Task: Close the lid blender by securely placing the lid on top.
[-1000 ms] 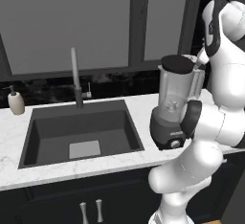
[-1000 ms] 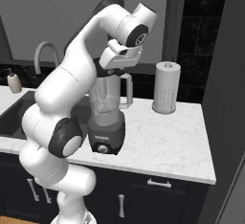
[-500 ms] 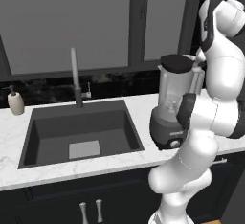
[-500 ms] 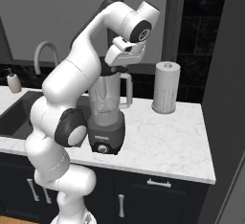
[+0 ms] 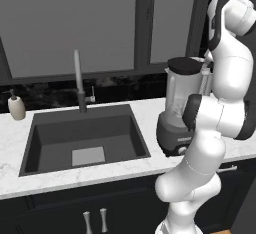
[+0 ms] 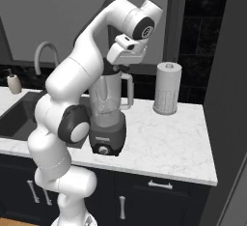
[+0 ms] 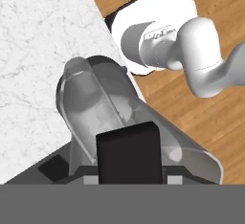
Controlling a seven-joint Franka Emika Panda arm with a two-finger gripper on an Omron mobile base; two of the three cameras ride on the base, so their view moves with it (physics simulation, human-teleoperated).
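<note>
Left base view: blender (image 5: 181, 109) stood on the white marble counter (image 5: 60, 175), just right of the dark sink (image 5: 82, 137), partly behind the arm. Dark disc at the jar mouth looked like the lid (image 5: 184, 66), resting on top; whether fully seated, couldn't tell. Faucet (image 5: 78, 82) rose behind the sink, small beige soap bottle (image 5: 17, 107) at far left by the wall.

Right base view: blender (image 6: 109, 116) on its dark base w/ front knob facing the camera, handle on the right side. Arm arched over it, gripper (image 6: 121, 66) directly above the jar mouth, pointing down. Fingers hidden by the hand housing, so open vs closed couldn't be judged here. White round-topped cylinder (image 6: 167, 88) stood well apart to the right, near the back wall. Soap bottle (image 6: 13, 82) at far left.

Hand view: looking down along the jar (image 7: 110, 122), clear greyish walls, dark base below it on the marble. Black flat shape (image 7: 128, 153) at the bottom centre, close to the cam; lid or finger, couldn't tell. Wooden floor (image 7: 206, 122) past the counter edge.

Gripper state overall: can't tell.
</note>
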